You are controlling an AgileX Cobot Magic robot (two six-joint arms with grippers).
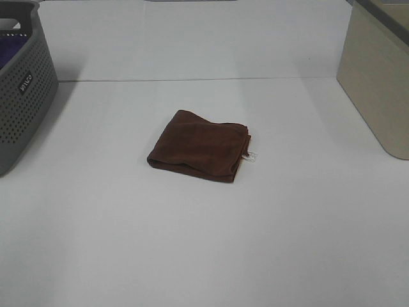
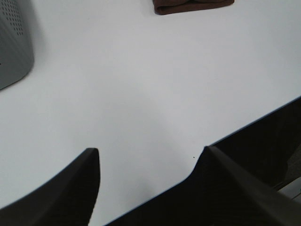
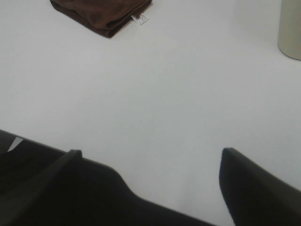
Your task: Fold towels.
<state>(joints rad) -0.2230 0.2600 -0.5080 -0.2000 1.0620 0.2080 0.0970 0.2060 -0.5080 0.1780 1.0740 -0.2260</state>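
Exterior high view. One brown towel (image 1: 199, 146) is recorded at the centre of the frame on the white table (image 1: 204, 256), already folded into a compact, slightly skewed rectangle; a small white label (image 1: 252, 155) projects from its right edge. A grey perforated basket (image 1: 19, 89) is set at the upper left, something purple faintly seen inside it. A beige bin (image 1: 377, 83) is set at the upper right. Neither arm is seen in this view. The fold is judged complete or nearly so. If a further fold or a lift is wanted, the doubled edge along the towel's lower side is judged the better place to be gripped, all layers being taken together so that the stack is not splayed. Bare table is noted all around the towel, widest across the lower half of the frame; both containers are well apart from it.

Left wrist view. The left gripper (image 2: 150, 162) is shown with fingers (image 2: 70, 188) spread wide, nothing held between them, over bare table beside its dark front edge (image 2: 254, 125). The towel (image 2: 190, 5) is seen at the top of the frame, well apart; the basket (image 2: 14, 42) lies at the upper left.

Right wrist view. The right gripper (image 3: 150, 160) is likewise shown spread and holding nothing. The towel (image 3: 101, 13) and its label (image 3: 139, 19) are placed at the upper left, the bin (image 3: 291, 33) at the upper right, with open table between.
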